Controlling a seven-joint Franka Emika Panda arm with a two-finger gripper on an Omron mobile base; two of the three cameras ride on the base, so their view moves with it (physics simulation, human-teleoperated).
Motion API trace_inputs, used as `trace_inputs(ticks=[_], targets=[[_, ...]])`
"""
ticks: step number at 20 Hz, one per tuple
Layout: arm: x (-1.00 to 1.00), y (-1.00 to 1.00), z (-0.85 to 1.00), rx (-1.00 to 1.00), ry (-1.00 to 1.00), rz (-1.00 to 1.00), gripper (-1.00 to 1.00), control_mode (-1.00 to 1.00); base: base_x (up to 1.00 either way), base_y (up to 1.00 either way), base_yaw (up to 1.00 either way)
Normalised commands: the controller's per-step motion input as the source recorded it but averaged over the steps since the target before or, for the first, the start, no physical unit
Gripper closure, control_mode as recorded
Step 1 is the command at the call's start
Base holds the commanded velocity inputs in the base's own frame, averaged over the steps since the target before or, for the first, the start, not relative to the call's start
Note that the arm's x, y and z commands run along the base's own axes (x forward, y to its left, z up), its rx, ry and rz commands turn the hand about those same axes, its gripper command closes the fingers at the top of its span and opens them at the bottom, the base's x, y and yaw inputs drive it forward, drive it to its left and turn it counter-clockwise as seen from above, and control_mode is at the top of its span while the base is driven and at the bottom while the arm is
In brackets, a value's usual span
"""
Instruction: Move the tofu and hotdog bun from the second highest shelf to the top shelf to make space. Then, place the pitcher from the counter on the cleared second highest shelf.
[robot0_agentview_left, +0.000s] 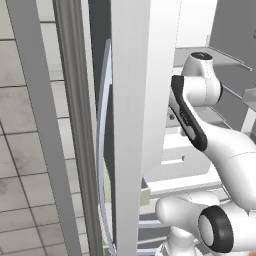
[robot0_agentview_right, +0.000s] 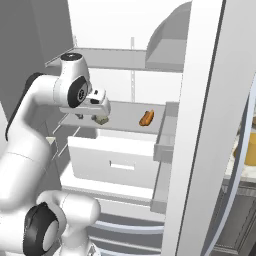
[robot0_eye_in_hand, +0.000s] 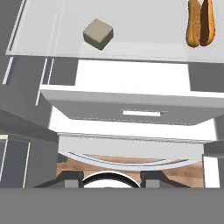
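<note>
Lower centre of hand view: gripper (robot0_eye_in_hand: 109, 180) fingertips set apart, released, nothing between them, touching nothing.
Right base view, left of centre: gripper over the near edge of the second highest shelf (robot0_agentview_right: 125, 122).
Tofu (robot0_eye_in_hand: 98, 33): upper left of hand view, lying on that shelf, corner turned toward the camera; partly hidden under the hand in right base view.
Hotdog bun (robot0_eye_in_hand: 201, 22): upper right corner of hand view, same shelf, long axis running top to bottom of frame, well apart from tofu.
Top shelf (robot0_agentview_right: 115, 60): upper centre of right base view.
</note>
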Motion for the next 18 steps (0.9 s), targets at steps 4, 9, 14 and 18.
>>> trace_inputs(ticks=[4, 9, 14, 18], targets=[[0.00, -0.11, 0.00, 0.01, -0.01, 0.00, -1.00, -1.00, 0.00, 0.00, 0.00], [-0.22, -0.41, 0.00, 0.04, -0.13, 0.01, -1.00, -1.00, 0.00, 0.00, 0.00], [-0.20, -0.27, -0.20, 0.00, -0.34, 0.00, -1.00, -1.00, 0.00, 0.00, 0.00], [0.01, -0.20, -0.35, -0.01, -0.29, -0.01, -1.00, -1.00, 0.00, 0.00, 0.00]])
